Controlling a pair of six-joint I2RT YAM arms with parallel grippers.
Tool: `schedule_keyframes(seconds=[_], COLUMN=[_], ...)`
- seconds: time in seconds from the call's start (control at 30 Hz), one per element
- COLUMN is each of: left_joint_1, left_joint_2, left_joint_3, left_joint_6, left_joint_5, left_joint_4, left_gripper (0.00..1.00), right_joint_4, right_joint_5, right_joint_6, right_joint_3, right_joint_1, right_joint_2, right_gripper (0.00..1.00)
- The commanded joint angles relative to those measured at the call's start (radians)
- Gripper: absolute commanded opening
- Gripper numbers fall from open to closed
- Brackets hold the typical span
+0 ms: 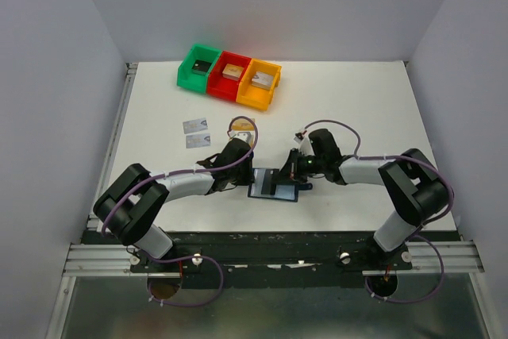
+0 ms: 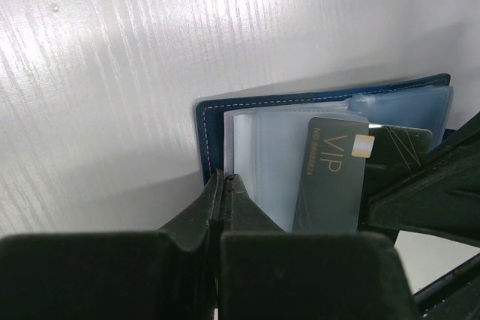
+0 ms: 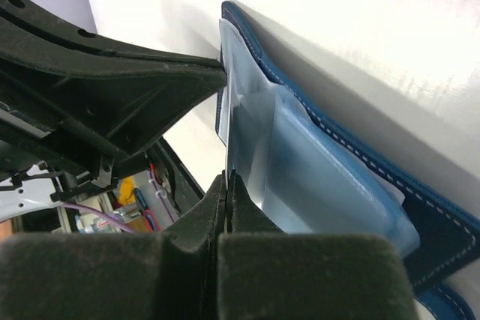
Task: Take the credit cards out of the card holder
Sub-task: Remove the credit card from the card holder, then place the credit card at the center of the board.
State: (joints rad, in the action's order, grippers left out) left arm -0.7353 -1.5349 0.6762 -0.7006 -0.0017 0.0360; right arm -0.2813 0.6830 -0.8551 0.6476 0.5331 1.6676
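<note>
The left gripper is clamping the holder's edge. The right gripper is pinching the edge of the holder's clear sleeves.

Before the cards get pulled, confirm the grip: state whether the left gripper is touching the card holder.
Touching. The left wrist view shows the left gripper shut on the card holder, pinching its navy cover's edge.

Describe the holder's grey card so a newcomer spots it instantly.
On the white table, near its front edge, lies the open navy card holder. Among its clear sleeves sits a grey card; unlike the black card beside it, it reads VIP.
</note>
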Motion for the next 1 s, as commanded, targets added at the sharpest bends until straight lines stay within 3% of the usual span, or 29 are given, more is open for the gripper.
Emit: schedule_keyframes(seconds=[0.0,0.4,0.5,0.57,0.63,0.7,0.77,0.8,0.83,0.97], left_joint_1=[-0.009,-0.024,-0.024,-0.026,-0.029,-0.027,-0.027,-0.027,-0.027,-0.021], left_joint_2=[-0.018,0.028,0.062,0.108,0.160,0.215,0.271,0.297,0.333,0.436], left_joint_3=[-0.024,-0.003,0.016,0.035,0.055,0.072,0.071,0.060,0.036,-0.094], left_joint_6=[0.006,0.052,0.072,0.085,0.089,0.079,0.060,0.047,0.030,-0.049], left_joint_5=[0.003,-0.006,0.026,0.054,0.063,0.065,0.065,0.065,0.081,0.129], left_joint_4=[-0.067,-0.047,-0.041,-0.041,-0.042,-0.041,-0.001,0.027,0.075,0.341], left_gripper=[0.00,0.00,0.02,0.22,0.50,0.67,0.77,0.88,0.92,0.93], right_joint_4=[0.100,0.536,0.576,0.590,0.593,0.556,0.483,0.426,0.365,-0.008], right_joint_5=[-0.063,-0.298,-0.345,-0.364,-0.381,-0.384,-0.390,-0.382,-0.379,-0.343], right_joint_6=[0.056,0.255,0.283,0.289,0.294,0.281,0.248,0.232,0.203,0.070], right_joint_3=[-0.014,0.101,0.115,0.122,0.126,0.106,0.063,0.037,0.000,-0.152], right_joint_1=[-0.022,-0.033,-0.033,-0.033,-0.033,-0.033,-0.033,-0.033,-0.033,-0.033], right_joint_2=[-0.057,-0.265,-0.348,-0.400,-0.446,-0.500,-0.563,-0.598,-0.629,-0.739], right_gripper=[0.00,0.00,0.00,0.00,0.00,0.00,0.00,0.00,0.00,0.00])
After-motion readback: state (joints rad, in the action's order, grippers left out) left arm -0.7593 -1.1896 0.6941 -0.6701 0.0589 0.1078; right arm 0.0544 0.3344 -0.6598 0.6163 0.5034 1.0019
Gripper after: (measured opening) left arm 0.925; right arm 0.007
